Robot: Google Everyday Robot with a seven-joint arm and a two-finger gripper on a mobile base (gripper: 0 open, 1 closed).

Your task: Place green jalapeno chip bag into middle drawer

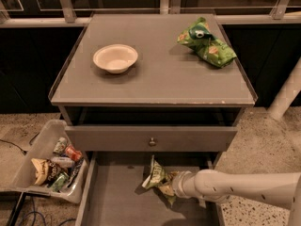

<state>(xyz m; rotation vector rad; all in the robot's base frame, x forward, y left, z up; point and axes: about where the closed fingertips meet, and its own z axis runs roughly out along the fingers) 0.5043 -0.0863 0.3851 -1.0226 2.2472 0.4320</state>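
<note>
Your gripper (170, 188) sits low at the near edge of the scene, inside the open middle drawer (117, 201), at the end of the pale arm (244, 187) that reaches in from the right. It is starting to let go of the green jalapeno chip bag (155, 174) at its lower right side, and the bag stands nearly upright with its white sealed edge pointing toward the far end of the drawer. The bag keeps its shape rather than lying flat, though your grip is already loosening around it. You cannot tell from here whether its bottom corner touches the drawer floor or rides just above it. The bag is already within the drawer's walls, roughly midway between left and right and close under the closed drawer front (108, 138) with the small round knob (152, 141). The carry looks done, and what remains is to finish the release. Because the arm comes in low from the right, you have little room above, so keep opening the gripper and draw back the same way, watching that the foil does not cling to a finger. Up on the grey surface (160, 79), the cream bowl (115, 58) sits at the left and the brighter green bag (207, 44) lies at the far right; both are well apart from your work. A plastic bin (35, 149) of assorted snacks rests on the floor to the left.
</note>
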